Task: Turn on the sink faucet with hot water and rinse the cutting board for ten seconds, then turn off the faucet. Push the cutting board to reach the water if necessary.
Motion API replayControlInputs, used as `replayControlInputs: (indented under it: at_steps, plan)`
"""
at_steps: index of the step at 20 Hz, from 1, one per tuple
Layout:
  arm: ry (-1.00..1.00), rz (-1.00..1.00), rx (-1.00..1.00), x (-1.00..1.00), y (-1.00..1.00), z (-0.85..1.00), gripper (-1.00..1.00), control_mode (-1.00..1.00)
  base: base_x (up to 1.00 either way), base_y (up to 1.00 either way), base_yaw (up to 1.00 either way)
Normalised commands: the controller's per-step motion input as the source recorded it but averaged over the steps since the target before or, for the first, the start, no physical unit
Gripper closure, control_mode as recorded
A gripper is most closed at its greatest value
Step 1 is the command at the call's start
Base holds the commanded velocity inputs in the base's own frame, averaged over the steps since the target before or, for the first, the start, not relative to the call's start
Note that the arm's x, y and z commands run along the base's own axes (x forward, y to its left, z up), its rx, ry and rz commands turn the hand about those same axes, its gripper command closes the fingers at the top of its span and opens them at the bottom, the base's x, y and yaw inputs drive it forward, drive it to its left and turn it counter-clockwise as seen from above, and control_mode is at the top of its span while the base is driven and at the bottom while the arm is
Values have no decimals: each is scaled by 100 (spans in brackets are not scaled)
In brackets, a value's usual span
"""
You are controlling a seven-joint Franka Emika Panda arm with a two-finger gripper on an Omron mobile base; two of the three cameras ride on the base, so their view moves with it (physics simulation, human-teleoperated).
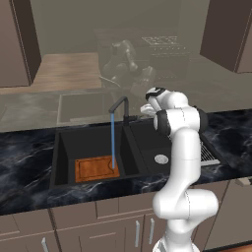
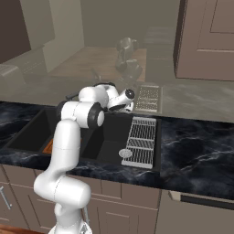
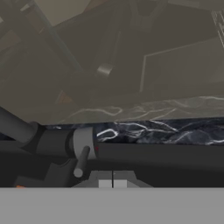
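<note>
Now I see wide matte-black double-basin sink (image 1: 64,147): flat orange-brown wooden cutting board (image 1: 96,168) on large basin floor, thin light-blue water stream (image 1: 112,140) hitting its edge. Slim black gooseneck faucet (image 1: 119,105) just left of my gripper (image 3: 113,184); fingers together, empty. Board mostly hidden behind arm in right base view.

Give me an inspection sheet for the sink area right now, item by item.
Surface: black marble counter.
Job's things: water running from sink faucet onto the right end of the cutting board, which lies flat in the sink large basin.
Clutter: silver wire rack over the shallow basin.
Grippers: gripper shut, holding nothing, by the faucet base.
Cables: nothing seen.
Surroundings: brown cabinets below the counter.
</note>
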Motion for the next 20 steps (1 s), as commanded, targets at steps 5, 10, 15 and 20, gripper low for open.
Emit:
replayControlInputs:
  at_steps: [5,10,15,20]
  plan:
    - [0,0,0,2,0,-11,100,-100,0,0,0]
    - [0,0,0,3,0,-9,100,-100,0,0,0]
    - [0,0,0,6,0,-2,100,-100,0,0,0]
    - [0,0,0,8,0,0,100,-100,0,0,0]
